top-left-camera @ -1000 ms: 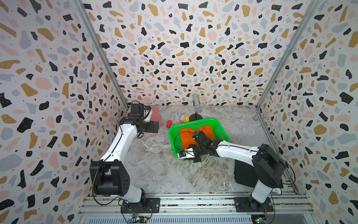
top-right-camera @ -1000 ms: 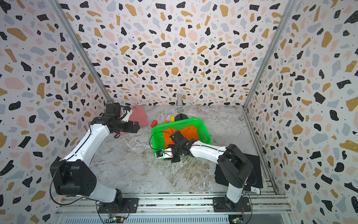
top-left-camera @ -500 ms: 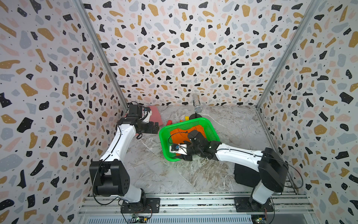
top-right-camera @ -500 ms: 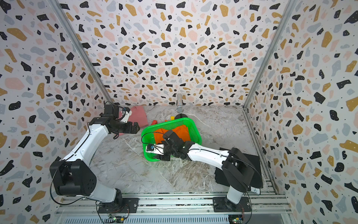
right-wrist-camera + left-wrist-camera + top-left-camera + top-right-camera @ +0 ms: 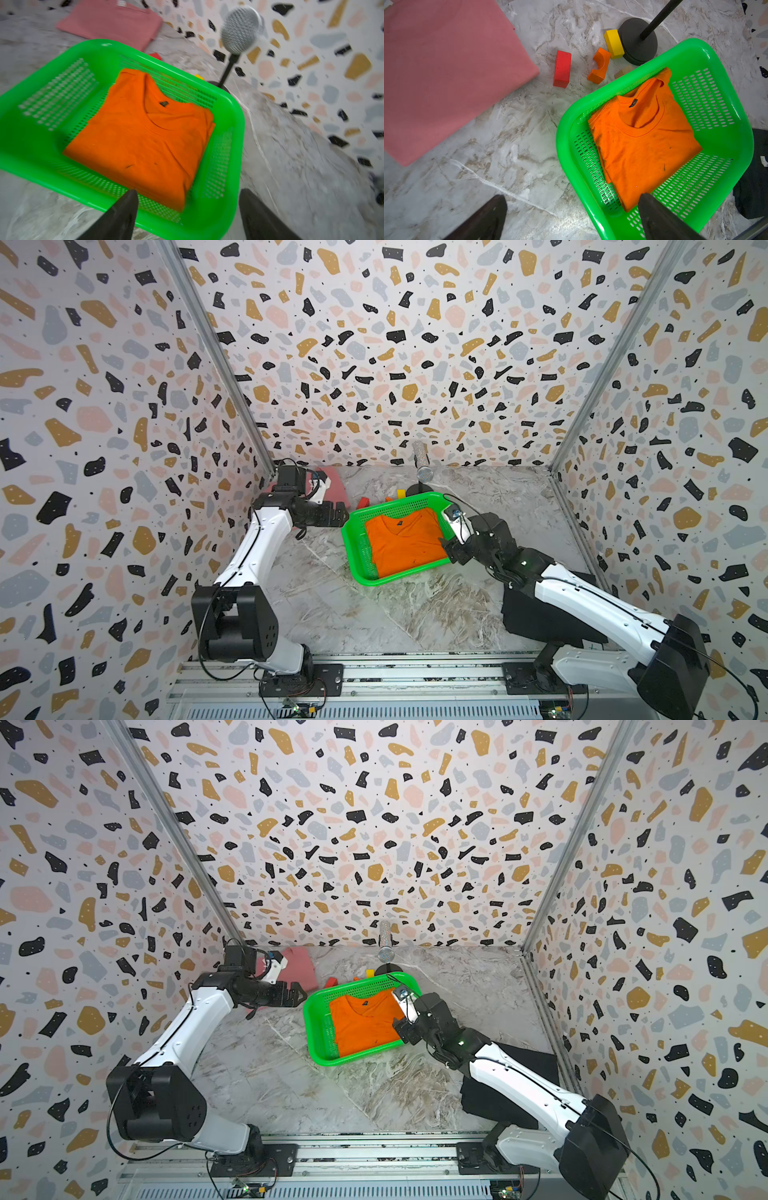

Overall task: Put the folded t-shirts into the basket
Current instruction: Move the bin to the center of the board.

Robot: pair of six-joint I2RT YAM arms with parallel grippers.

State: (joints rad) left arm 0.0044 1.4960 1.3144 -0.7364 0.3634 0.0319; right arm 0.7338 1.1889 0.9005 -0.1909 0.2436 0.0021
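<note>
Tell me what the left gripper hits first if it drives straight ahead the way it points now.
Probably the near rim of the green basket: the left gripper, jaws open, points right at it. Height is unclear; if it clears the rim, the orange t-shirt inside comes next.

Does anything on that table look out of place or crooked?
The green basket sits skewed on the table, and the orange shirt inside rides up one wall at its collar end. A microphone stand and toy blocks beside it look unrelated to laundry.
</note>
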